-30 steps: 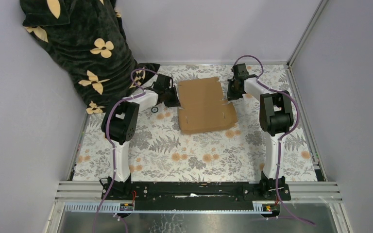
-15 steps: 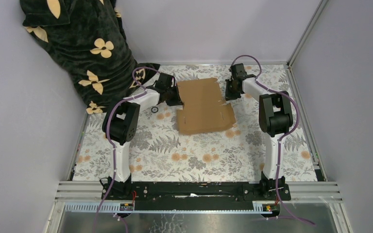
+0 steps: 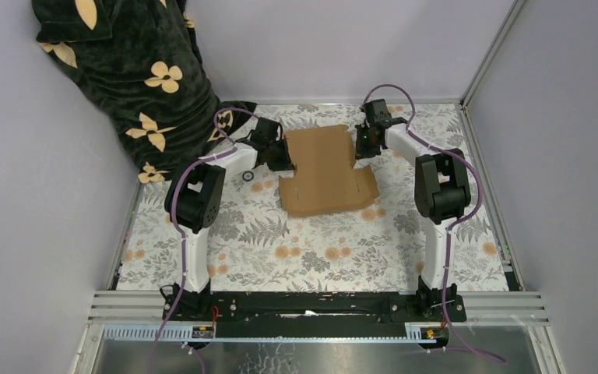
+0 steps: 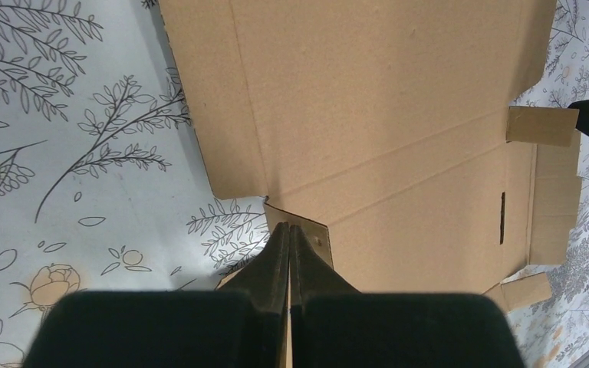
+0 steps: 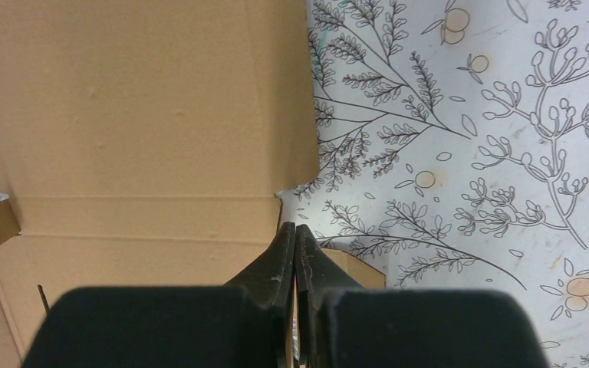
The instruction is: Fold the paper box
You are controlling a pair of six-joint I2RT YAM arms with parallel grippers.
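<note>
The table (image 3: 311, 249), under its leaf-and-flower cover, carries one task thing. The paper box (image 3: 325, 167) lies past the table's middle toward 12 o'clock as an open, unfolded sheet. Its broad panel points to 12 o'clock and its notched flaps to 6 o'clock. Dark flowered fabric (image 3: 124, 70) hangs at 10 o'clock, apart from the sheet.

We judge the sheet light and fairly stiff. It should hinge readily along its pressed creases, resist bending elsewhere, and slide easily over the smooth cover if pushed from one side only. Its thin edges and small tabs could crush or tear under a hard pinch. The best holds are therefore the side flaps near a crease, one on each side, so the sheet cannot swivel.

The left tool (image 4: 288, 228) sits at the sheet's 9 o'clock edge. Its jaws are pressed together, and it looks clamped on a small tab (image 4: 307, 236). The right tool (image 5: 294, 228) is at the 3 o'clock edge, jaws likewise together, apparently nipping a flap edge beside a notch.
</note>
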